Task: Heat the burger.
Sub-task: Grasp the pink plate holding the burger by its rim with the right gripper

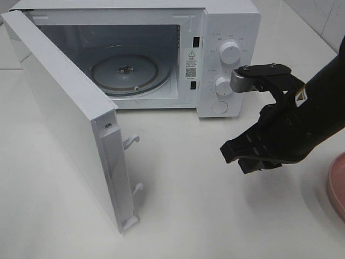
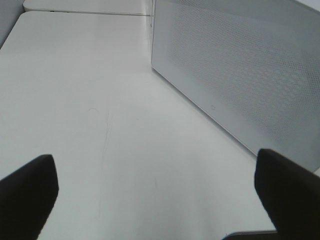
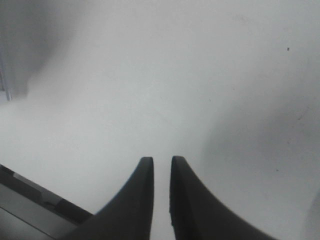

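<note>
The burger is out of view in every frame. In the exterior high view my right gripper (image 1: 233,158) hovers over the white table in front of the microwave's control panel, pointing left. In the right wrist view the right gripper (image 3: 161,161) has only a narrow slit between its black fingers and nothing in it. My left gripper (image 2: 160,195) shows only in the left wrist view, wide open and empty over bare table, beside the microwave door's outer face (image 2: 240,75).
The white microwave (image 1: 229,21) stands at the back with its door (image 1: 64,118) swung wide open toward the front left. Its glass turntable (image 1: 124,70) is bare. The rim of a pink plate (image 1: 338,183) shows at the right edge.
</note>
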You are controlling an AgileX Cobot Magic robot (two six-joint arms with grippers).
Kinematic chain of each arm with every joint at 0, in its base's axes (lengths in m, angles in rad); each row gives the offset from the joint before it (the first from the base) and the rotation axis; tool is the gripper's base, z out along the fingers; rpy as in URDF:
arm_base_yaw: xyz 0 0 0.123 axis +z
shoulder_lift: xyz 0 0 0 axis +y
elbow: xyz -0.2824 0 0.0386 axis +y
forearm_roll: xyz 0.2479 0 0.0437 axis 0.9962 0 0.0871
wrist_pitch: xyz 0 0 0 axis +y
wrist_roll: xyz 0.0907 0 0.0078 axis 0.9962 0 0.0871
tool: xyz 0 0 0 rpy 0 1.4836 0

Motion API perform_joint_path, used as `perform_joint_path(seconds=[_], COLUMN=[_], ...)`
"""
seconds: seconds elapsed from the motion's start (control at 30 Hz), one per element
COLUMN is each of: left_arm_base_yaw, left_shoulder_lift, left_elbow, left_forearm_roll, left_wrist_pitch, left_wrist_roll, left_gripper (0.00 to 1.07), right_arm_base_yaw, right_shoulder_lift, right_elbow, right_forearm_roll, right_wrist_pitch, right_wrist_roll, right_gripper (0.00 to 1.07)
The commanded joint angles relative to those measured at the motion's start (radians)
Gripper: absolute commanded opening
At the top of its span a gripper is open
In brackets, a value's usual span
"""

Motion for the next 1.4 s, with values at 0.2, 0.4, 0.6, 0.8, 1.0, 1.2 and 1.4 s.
perform_joint_path(seconds=[0.2, 0.4, 0.6, 0.8, 1.0, 1.2, 1.4], left_arm_base_yaw=[-0.001, -0.001, -0.001, -0.001, -0.001, -0.001, -0.001], left_shoulder_lift=[-0.02, -0.02, -0.02, -0.02, -0.02, -0.02, -0.02], left_elbow=[0.0, 0.0, 0.0, 0.0, 0.0, 0.0, 0.0], left_forearm_roll=[-0.004, -0.004, -0.004, -0.004, -0.004, -0.004, -0.004], left_wrist_pitch=[-0.012, -0.012, -0.012, -0.012, -0.012, -0.012, -0.012], left_wrist_roll=[0.0, 0.0, 0.0, 0.0, -0.001, -0.001, -0.001], left_gripper=[1.0, 1.0, 1.0, 1.0, 1.0, 1.0, 1.0], right_arm_base_yaw=[-0.002, -0.002, -0.002, -0.002, -0.002, -0.002, -0.062], right_shoulder_lift=[-0.098, -0.18, -0.217, -0.234, -0.244, -0.244, -0.24], right_elbow=[-0.002, -0.002, -0.002, -0.002, -0.001, -0.001, 0.001], right_forearm_roll=[-0.092, -0.134, -0.171, -0.191, -0.196, -0.247, -0.272], right_wrist_pitch=[0.133, 0.208, 0.256, 0.28, 0.296, 0.334, 0.353], right_wrist_roll=[-0.017, -0.013, -0.004, 0.033, 0.042, 0.086, 0.106], right_gripper=[0.19, 0.34, 0.49, 0.68, 0.86, 0.84, 0.83])
